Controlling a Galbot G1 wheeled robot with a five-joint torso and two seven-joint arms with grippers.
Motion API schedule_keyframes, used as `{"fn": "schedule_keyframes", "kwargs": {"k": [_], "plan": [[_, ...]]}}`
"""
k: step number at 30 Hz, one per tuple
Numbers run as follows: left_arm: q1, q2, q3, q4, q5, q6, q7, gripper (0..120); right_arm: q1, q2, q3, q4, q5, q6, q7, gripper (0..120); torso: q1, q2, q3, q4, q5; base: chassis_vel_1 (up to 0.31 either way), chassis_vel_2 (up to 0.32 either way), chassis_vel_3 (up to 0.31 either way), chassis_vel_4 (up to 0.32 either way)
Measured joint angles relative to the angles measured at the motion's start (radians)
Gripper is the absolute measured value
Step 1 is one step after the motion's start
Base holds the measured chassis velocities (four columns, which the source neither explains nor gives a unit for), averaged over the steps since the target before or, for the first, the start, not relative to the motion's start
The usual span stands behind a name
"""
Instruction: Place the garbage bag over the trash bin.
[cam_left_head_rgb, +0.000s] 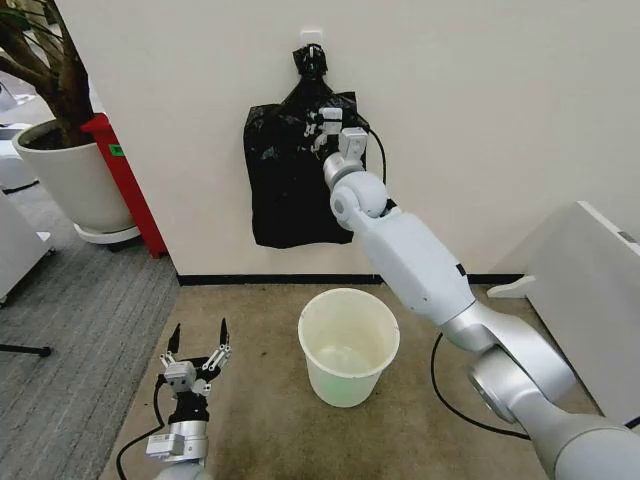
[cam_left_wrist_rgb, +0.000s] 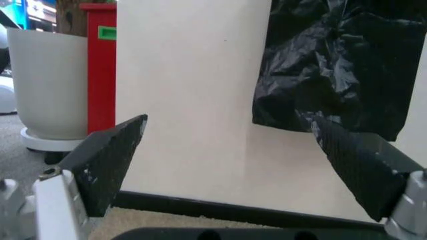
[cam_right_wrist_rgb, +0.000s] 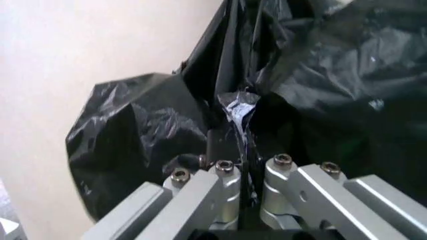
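1. Two arms are in view; I have the right gripper (cam_left_head_rgb: 327, 124) raised to the wall, its fingers closed on a fold of the garbage bag (cam_left_head_rgb: 285, 180), which the right wrist view shows pinched between them; the bag hangs flat against the wall from a hook (cam_left_head_rgb: 312, 40), above the trash bin (cam_left_head_rgb: 348, 345).
2. My left gripper (cam_left_head_rgb: 197, 345) waits low over the carpet, left of the bin, fingers spread open and holding nothing.
3. I judge the bag light, limp and slippery; a thin pinch could slide or tear, so a gathered fold near the upper part looks the safer hold.
4. Still standing bare on the floor, the bin awaits its lining.
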Motion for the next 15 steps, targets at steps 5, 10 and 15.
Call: {"fn": "schedule_keyframes", "kwargs": {"k": [5, 10, 15], "plan": [[0.001, -0.001, -0.001, 0.000, 0.001, 0.000, 0.000, 97, -0.025, -0.003, -0.006, 0.024, -0.004, -0.027, 0.016, 0, 0.000, 0.000, 0.000, 0.0000, 0.0001, 0.000, 0.000, 0.000, 0.000], [0.000, -0.001, -0.001, 0.004, 0.001, 0.000, -0.001, 97, -0.045, -0.009, -0.007, 0.044, -0.004, -0.045, 0.029, 0, 0.000, 0.000, 0.000, 0.0000, 0.0000, 0.000, 0.000, 0.000, 0.000], [-0.004, -0.004, 0.001, 0.009, 0.004, 0.000, -0.001, 97, -0.076, -0.019, -0.013, 0.067, -0.005, -0.053, 0.040, 0, 0.000, 0.000, 0.000, 0.0000, 0.0000, 0.000, 0.000, 0.000, 0.000]]}}
